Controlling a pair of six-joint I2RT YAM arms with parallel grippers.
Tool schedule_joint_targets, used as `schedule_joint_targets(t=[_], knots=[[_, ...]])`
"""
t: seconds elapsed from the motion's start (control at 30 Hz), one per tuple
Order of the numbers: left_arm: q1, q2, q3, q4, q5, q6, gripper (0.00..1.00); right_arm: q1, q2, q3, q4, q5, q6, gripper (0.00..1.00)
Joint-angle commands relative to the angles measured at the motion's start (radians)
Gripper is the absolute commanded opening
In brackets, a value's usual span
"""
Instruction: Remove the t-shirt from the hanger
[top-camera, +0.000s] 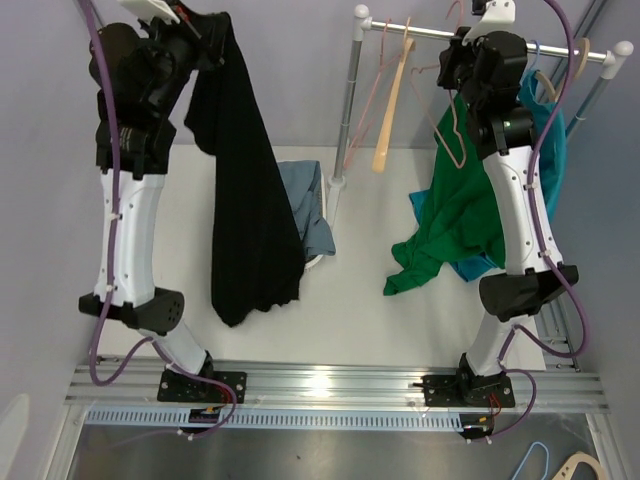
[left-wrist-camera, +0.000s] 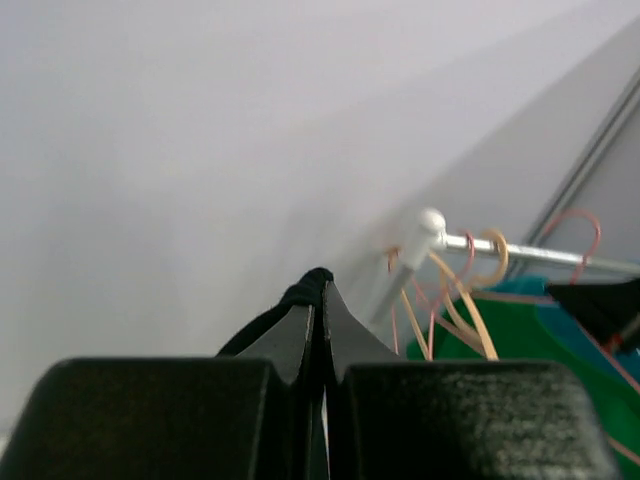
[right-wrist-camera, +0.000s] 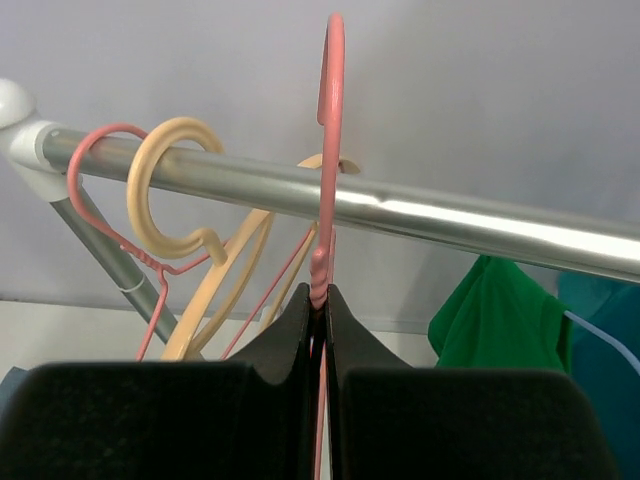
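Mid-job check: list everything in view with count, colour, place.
rail: one, silver, far right
black t-shirt: one, black, held up far left
green t-shirt: one, green, below right arm
teal garment: one, teal, behind right arm
grey-blue garment: one, grey-blue, table centre
pink hanger: one, pink, at rail
tan hangers: at least two, tan, on rail
wire hanger: one, pink, rail's left end
spare hangers: two, blue and tan, near right, off table
left end effector: one, black, shut on black t-shirt
right end effector: one, black, shut on pink hanger

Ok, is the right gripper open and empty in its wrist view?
No, the right gripper is shut on the neck of the pink hanger, just below the rail.
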Motion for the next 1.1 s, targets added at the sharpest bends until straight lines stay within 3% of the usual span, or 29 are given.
schedule_joint_targets(t=[0.0, 0.2, 0.43, 0.6, 0.67, 0.77, 0.8, 0.87, 0.9, 1.0, 1.07], knots=[[0.031, 0.040, 0.134, 0.364, 0.026, 0.024, 0.01, -0.002, 0.017, -0.001, 0.044, -0.033, 0.018, 0.00], [0.063, 0.151, 0.137, 0.538, 0.010, 0.121, 0.01, 0.001, 0.034, -0.036, 0.062, -0.061, 0.044, 0.00], [0.111, 0.259, 0.133, 0.550, 0.100, -0.008, 0.01, 0.009, 0.032, -0.075, 0.069, -0.056, 0.051, 0.00], [0.111, 0.237, -0.066, 0.539, 0.187, -0.126, 0.01, 0.015, 0.028, -0.115, 0.081, -0.057, 0.065, 0.00], [0.111, 0.194, -0.237, 0.555, 0.214, -0.178, 0.01, 0.015, 0.029, -0.121, 0.085, -0.057, 0.064, 0.04], [0.108, 0.121, -0.430, 0.559, 0.206, -0.259, 0.01, 0.016, 0.023, -0.121, 0.082, -0.060, 0.064, 0.32], [0.106, 0.107, -0.548, 0.552, 0.223, -0.296, 0.01, 0.016, 0.020, -0.121, 0.082, -0.059, 0.061, 0.48], [0.094, 0.049, -0.623, 0.544, 0.235, -0.310, 0.01, 0.016, 0.009, -0.118, 0.084, -0.048, 0.064, 0.62], [0.065, 0.026, -0.749, 0.536, 0.229, -0.310, 0.01, 0.016, 0.003, -0.116, 0.084, -0.045, 0.062, 0.73], [-0.011, -0.106, -0.925, 0.523, 0.136, -0.286, 0.01, 0.009, -0.014, -0.093, 0.072, -0.024, 0.059, 0.82], [-0.064, -0.184, -1.115, 0.529, 0.035, -0.283, 0.01, 0.000, -0.017, -0.054, 0.046, -0.022, 0.058, 0.82]])
